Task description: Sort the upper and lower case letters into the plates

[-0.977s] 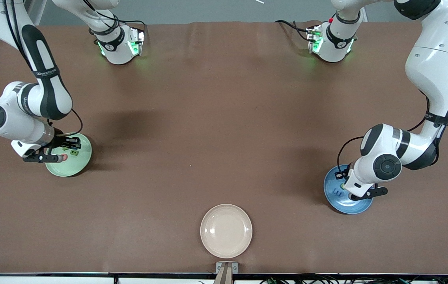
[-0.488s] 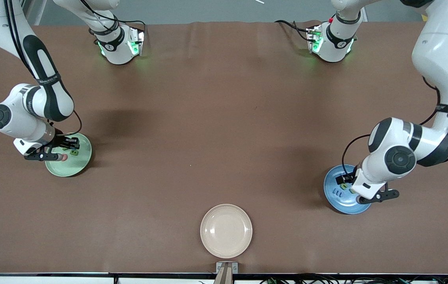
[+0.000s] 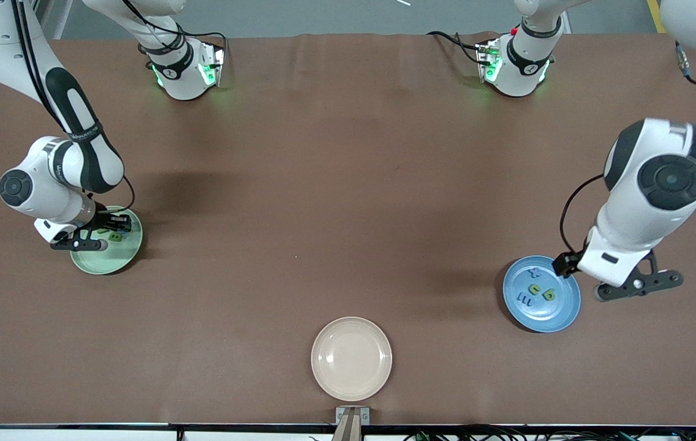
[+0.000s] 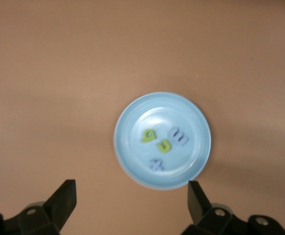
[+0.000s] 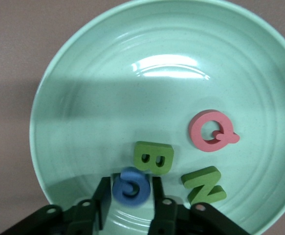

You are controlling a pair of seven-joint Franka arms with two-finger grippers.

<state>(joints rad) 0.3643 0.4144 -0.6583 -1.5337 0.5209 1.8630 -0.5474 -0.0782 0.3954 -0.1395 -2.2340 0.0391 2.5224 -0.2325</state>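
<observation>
While your right gripper (image 5: 129,203) pinches the blue C (image 5: 131,186) low in the mint plate (image 5: 74,122), your left gripper (image 4: 131,201) hangs spread wide and empty above the blue plate (image 4: 127,147). Your right wrist view shows the green B (image 5: 153,157), green N (image 5: 204,184) and pink Q (image 5: 211,130) lying there.

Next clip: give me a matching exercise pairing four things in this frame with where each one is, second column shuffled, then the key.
Things:
1. pink Q
2. blue x
3. blue C
4. cream-beige plate

Places or states:
A. between the right gripper's fingers, over the mint green plate
B. lying in the blue plate
C. nearest the front camera, holding nothing
D. lying flat in the mint green plate beside the green B

Pairs: 1-D, 2-B, 3-A, 4-C

The left gripper is open above the blue plate.
</observation>
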